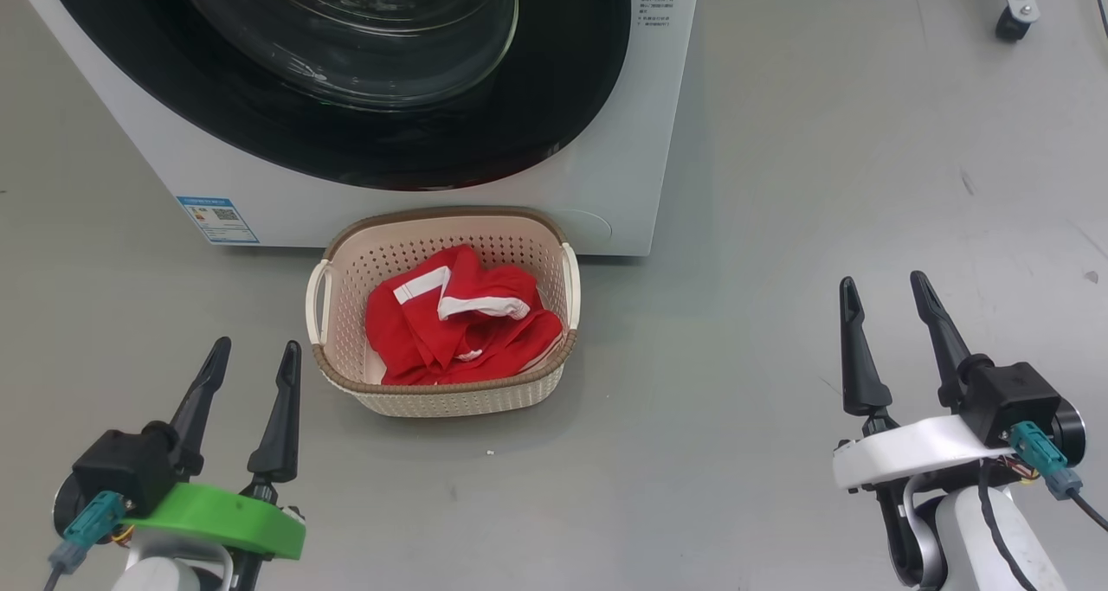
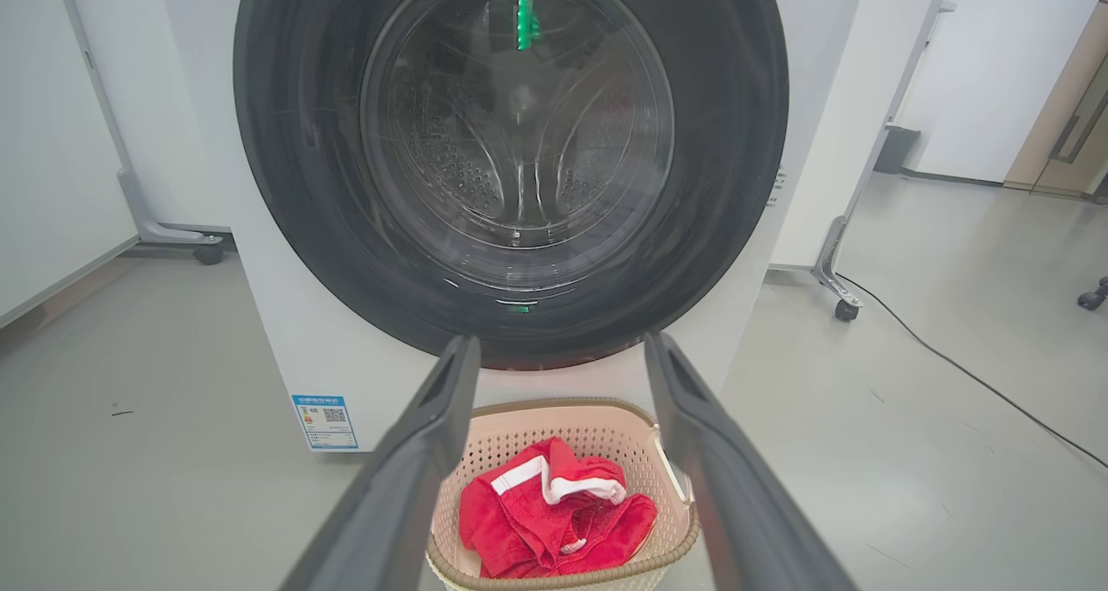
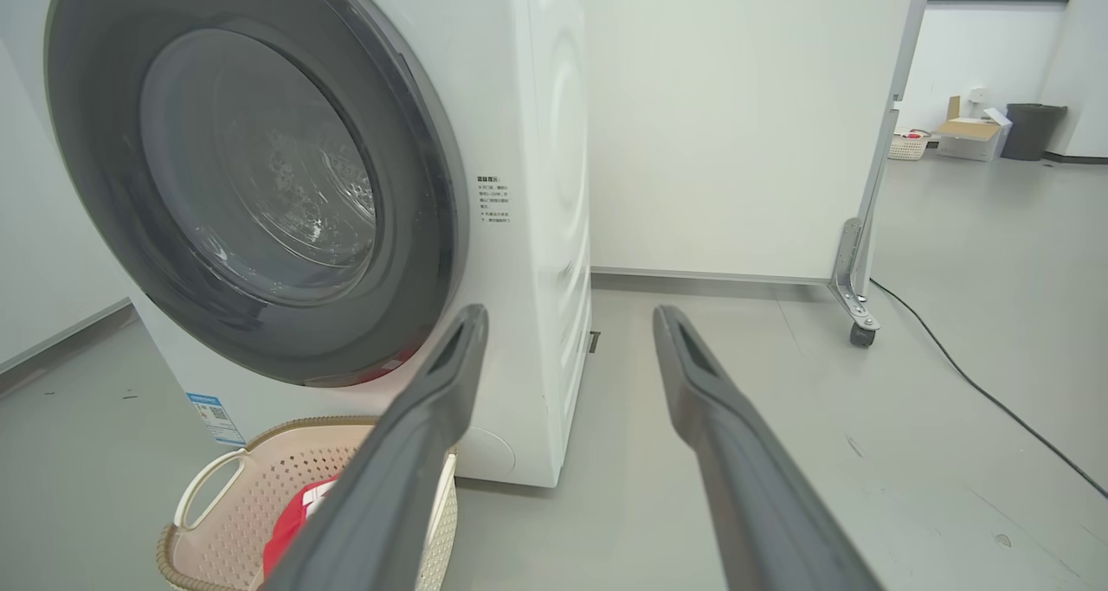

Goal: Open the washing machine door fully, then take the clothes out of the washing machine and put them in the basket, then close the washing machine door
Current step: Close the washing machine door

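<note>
The white washing machine (image 1: 606, 141) stands ahead with its black-rimmed round door (image 1: 372, 98) shut flat against the front; the door (image 2: 511, 158) faces me in the left wrist view, and the door (image 3: 251, 184) is at the left in the right wrist view. On the floor before it sits the cream basket (image 1: 450, 396) holding the red clothes (image 1: 459, 327) with white trim. My left gripper (image 1: 253, 349) is open at lower left, short of the basket (image 2: 666, 539). At lower right, my right gripper (image 1: 883, 284) is open and empty, well clear of the basket (image 3: 208, 522).
Grey floor spreads all around. A white partition on castors (image 3: 857, 314) stands right of the machine, with a black cable (image 3: 995, 401) trailing over the floor. Another castor (image 1: 1008, 24) is at the far right. A blue sticker (image 1: 216, 219) marks the machine's lower front.
</note>
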Robot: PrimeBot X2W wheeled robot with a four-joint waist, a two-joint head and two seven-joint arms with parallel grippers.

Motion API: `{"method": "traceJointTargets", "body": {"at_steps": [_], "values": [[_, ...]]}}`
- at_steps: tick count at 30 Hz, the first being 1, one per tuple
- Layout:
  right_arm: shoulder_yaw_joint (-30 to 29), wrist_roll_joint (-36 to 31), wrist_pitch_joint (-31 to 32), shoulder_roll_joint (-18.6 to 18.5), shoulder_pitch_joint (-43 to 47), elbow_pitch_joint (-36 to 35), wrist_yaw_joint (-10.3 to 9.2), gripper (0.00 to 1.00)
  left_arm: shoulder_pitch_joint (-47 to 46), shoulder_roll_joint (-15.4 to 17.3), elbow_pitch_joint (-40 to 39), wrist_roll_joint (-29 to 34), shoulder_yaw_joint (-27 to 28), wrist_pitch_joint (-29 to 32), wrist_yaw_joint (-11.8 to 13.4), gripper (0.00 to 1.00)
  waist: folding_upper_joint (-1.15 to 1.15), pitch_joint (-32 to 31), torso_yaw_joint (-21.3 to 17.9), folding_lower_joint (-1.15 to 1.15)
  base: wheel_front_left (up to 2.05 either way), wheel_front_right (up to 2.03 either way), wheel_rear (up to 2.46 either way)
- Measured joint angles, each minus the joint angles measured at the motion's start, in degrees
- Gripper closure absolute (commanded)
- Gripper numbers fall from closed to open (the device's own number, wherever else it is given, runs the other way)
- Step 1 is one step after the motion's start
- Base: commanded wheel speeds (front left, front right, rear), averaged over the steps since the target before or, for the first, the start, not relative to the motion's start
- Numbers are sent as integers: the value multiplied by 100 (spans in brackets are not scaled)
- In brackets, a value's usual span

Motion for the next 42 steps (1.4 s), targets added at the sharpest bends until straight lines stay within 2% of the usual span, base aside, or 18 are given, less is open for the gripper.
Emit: {"method": "traceJointTargets", "body": {"at_steps": [9, 38, 42], "values": [[2, -20, 0, 13, 140, -99, 0, 0, 0, 47, 46, 151, -98, 0, 0, 0, 0, -42, 9, 0, 0, 0, 0], [9, -26, 0, 55, 310, -288, -4, 0, 1, 112, -27, -94, -227, 0, 0, 0, 0, 47, 88, 0, 0, 0, 0], [10, -26, 0, 58, 310, -291, -53, 0, 1, 112, -31, -109, -233, 0, 0, 0, 0, 63, 89, 0, 0, 0, 0]]}}
